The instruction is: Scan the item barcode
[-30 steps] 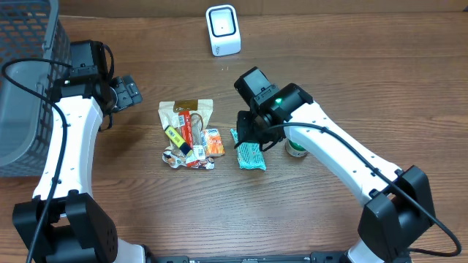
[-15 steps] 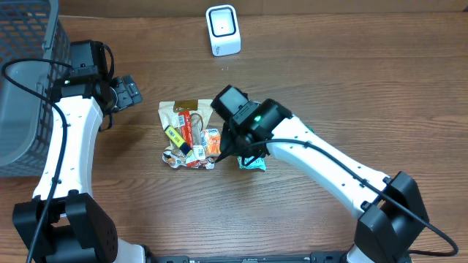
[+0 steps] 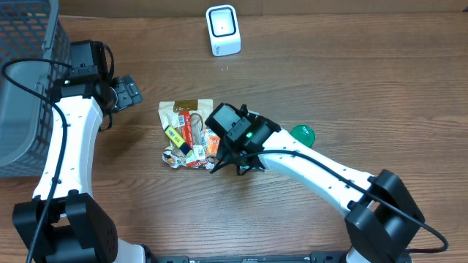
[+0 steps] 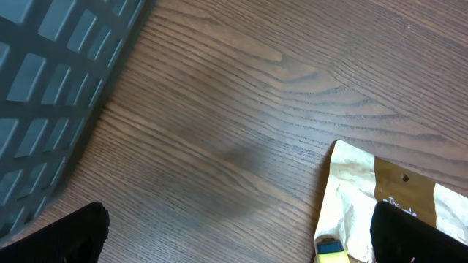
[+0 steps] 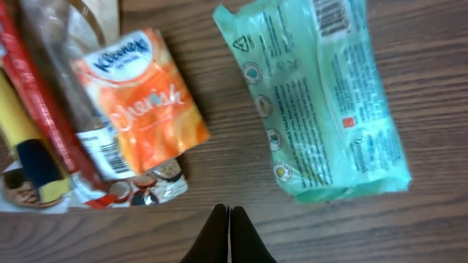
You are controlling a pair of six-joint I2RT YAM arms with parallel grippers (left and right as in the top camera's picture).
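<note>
Looking through the right wrist camera, the right pincer (image 5: pixel 229 221) is pinched fully shut with nothing in it, tips over bare bench (image 5: pixel 227 166) in the gap between the orange Kleenex pack (image 5: pixel 139 102) and the mint-green packet (image 5: pixel 329 109). That packet lies flat, printed side up, with a barcode near its top edge, just beside the Kleenex pack but not touching it. From overhead the right arm covers most of it. The white scanner (image 3: pixel 223 29) stands well apart, at the far side of the bench. The left pincer (image 3: pixel 129 92) hangs wide open and empty between the grey basket (image 3: pixel 22 66) and a tan pouch (image 4: pixel 365 197).
</note>
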